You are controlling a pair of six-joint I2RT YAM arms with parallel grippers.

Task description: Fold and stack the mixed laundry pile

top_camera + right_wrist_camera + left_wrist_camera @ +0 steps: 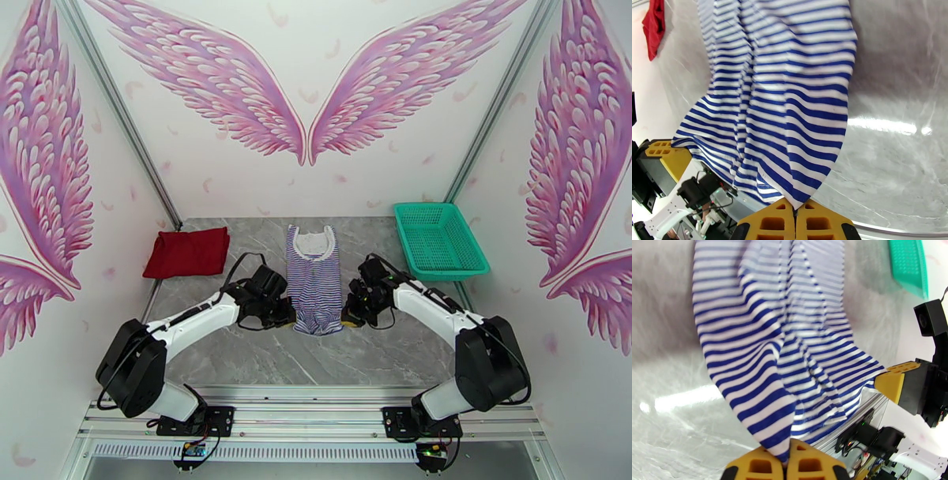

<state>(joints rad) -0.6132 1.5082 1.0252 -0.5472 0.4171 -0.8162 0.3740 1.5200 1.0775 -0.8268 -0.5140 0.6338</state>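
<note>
Blue-and-white striped shirt point(314, 276) lies lengthwise on the grey marble table point(261, 355). Its neckline points to the back wall and its hem to the arm bases.

- left gripper point(288, 316): at the shirt's near-left hem corner. Left wrist cam shows the yellow fingers point(762, 467) pressed together with the hem corner pinched between them. Cloth fans up and away from the pinch point.
- right gripper point(347, 318): at the shirt's near-right hem corner. Right wrist cam shows the same, fingers point(768, 223) closed on the corner with stripes running up from the tips.
- Each wrist cam also catches the other gripper at the opposite hem corner: the right one point(892, 382) and the left one point(667, 156), both touching the cloth edge.
- Hem end looks raised off the table, with creases running lengthwise up the middle. The neckline end lies flat on the marble.
- dark red T-shirt point(187, 252): left of the striped shirt and well apart from it, a loosely flattened bundle at the table's edge. It also shows as a red patch on the right wrist cam point(655, 27).
- teal mesh basket point(438, 237): right of the striped shirt, apart from it, level with the neckline end. Its rim shows on the left wrist cam point(908, 263).
</note>
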